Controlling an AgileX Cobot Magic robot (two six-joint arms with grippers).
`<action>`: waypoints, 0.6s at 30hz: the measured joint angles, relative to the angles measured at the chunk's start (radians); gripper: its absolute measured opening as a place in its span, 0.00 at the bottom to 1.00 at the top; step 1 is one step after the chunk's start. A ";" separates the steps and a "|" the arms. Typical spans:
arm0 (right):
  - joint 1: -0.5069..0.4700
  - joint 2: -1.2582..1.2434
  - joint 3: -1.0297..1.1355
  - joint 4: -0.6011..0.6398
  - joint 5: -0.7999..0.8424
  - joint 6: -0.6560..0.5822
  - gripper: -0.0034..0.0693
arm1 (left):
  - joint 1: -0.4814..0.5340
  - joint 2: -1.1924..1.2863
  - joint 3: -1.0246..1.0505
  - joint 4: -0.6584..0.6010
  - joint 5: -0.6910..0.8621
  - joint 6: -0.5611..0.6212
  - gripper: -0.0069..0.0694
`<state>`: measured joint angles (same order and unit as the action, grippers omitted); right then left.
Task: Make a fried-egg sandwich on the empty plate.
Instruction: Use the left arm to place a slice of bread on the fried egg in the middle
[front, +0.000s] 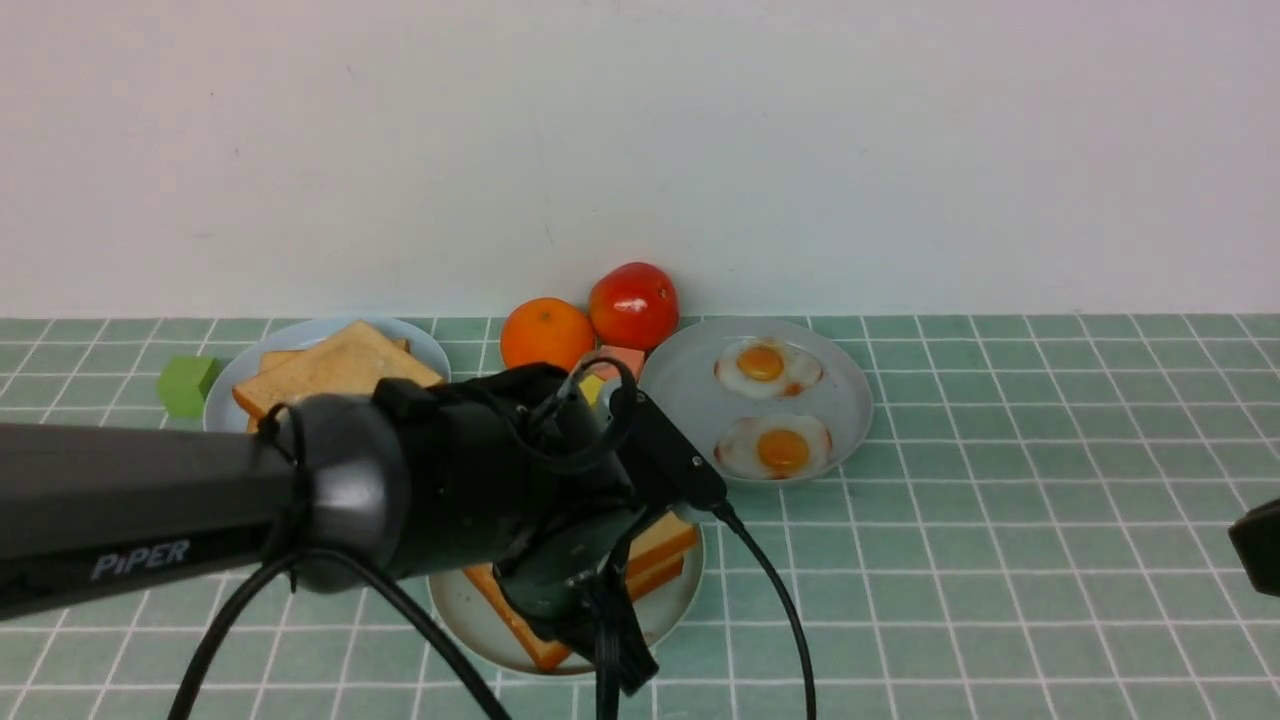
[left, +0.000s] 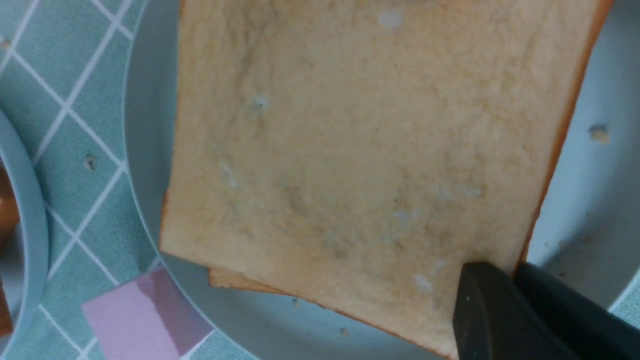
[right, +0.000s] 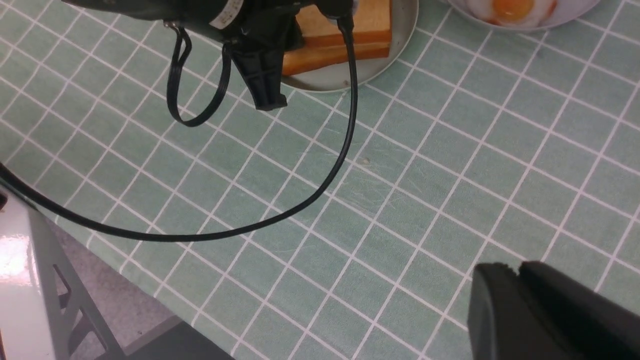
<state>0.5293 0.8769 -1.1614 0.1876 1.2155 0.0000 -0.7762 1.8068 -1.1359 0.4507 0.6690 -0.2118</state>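
Where the left gripper (front: 625, 662) hangs over the plate (front: 462, 608), we see its jaws closed together, fingertips touching a corner of the sandwich (front: 662, 548) on it. The right gripper (right: 517, 310), well right of the plate, shows barely a seam and holds nothing. Green checked cloth (front: 1000, 560) meets a white wall (front: 640, 140). Only the front view shows the orange (front: 547, 335) and tomato (front: 633, 305) beyond the plate.

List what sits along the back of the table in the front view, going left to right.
green block → plate of toast slices → orange → tomato → plate with two fried eggs
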 joint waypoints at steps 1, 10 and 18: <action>0.000 0.000 0.000 0.000 0.000 0.000 0.15 | 0.000 0.000 0.000 0.000 0.000 0.000 0.10; 0.000 0.000 0.000 0.000 0.006 0.000 0.16 | 0.000 0.000 0.000 -0.027 0.000 0.000 0.29; 0.000 -0.001 0.000 -0.001 0.006 0.000 0.16 | 0.000 -0.010 -0.025 -0.080 0.042 0.000 0.69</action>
<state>0.5293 0.8761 -1.1614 0.1864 1.2217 0.0000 -0.7762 1.7964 -1.1606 0.3708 0.7109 -0.2118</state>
